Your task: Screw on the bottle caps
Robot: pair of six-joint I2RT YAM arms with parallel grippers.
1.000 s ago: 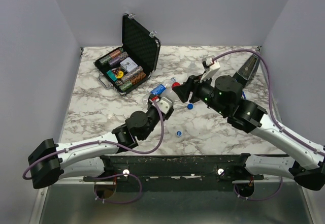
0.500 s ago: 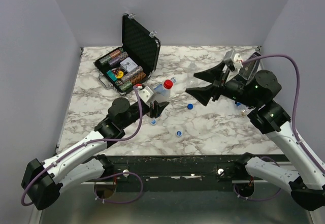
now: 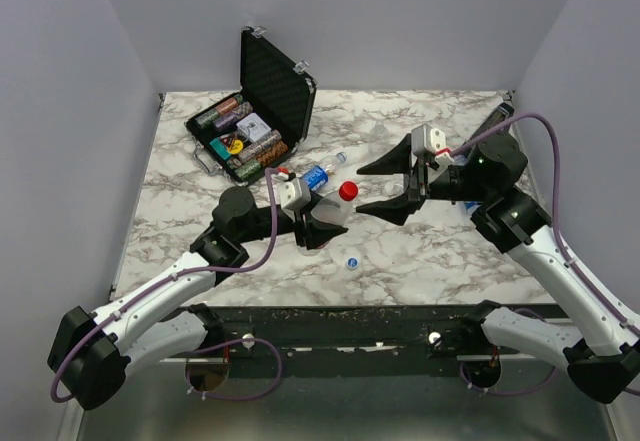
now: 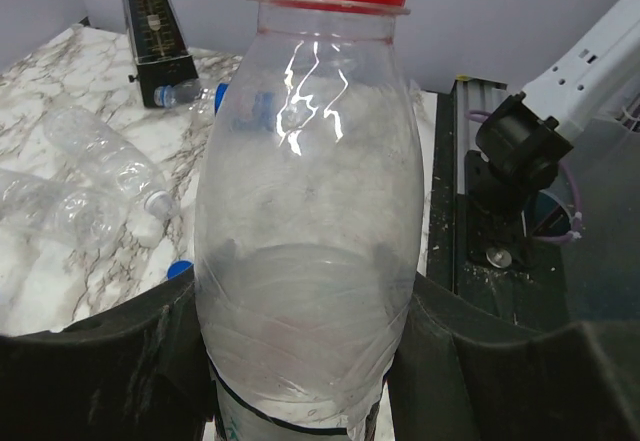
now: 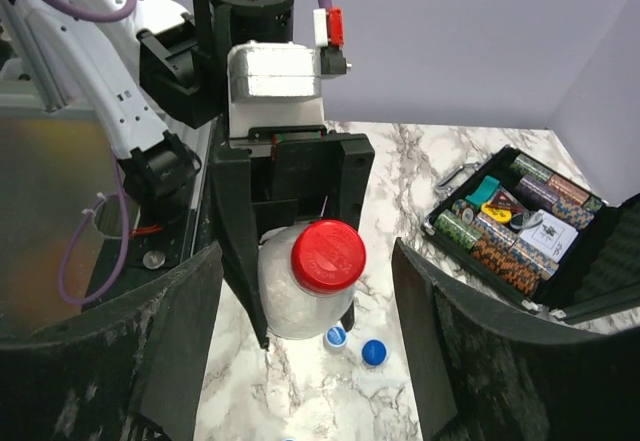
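Observation:
My left gripper (image 4: pixel 300 361) is shut on the body of a clear bottle (image 4: pixel 305 211) and holds it off the table. A red cap (image 5: pixel 327 255) sits on the bottle's neck. In the top view the capped bottle (image 3: pixel 332 208) points toward my right gripper (image 3: pixel 363 190). That gripper is open, its jaws wide on either side of the red cap (image 3: pixel 347 191) with clear gaps and nothing held. Two blue caps (image 5: pixel 373 352) lie on the marble under the bottle. Another blue cap (image 3: pixel 351 261) lies nearer the front edge. A blue-labelled bottle (image 3: pixel 318 174) lies behind.
An open black case of poker chips (image 3: pixel 250 131) stands at the back left. Uncapped clear bottles (image 4: pixel 100 156) lie on the marble beyond the held bottle. The black mounting rail (image 3: pixel 340 326) runs along the near edge.
My left arm carried the capped bottle right and toward the front. My right gripper opened wide, swung away to the right, then came back level with the red cap.

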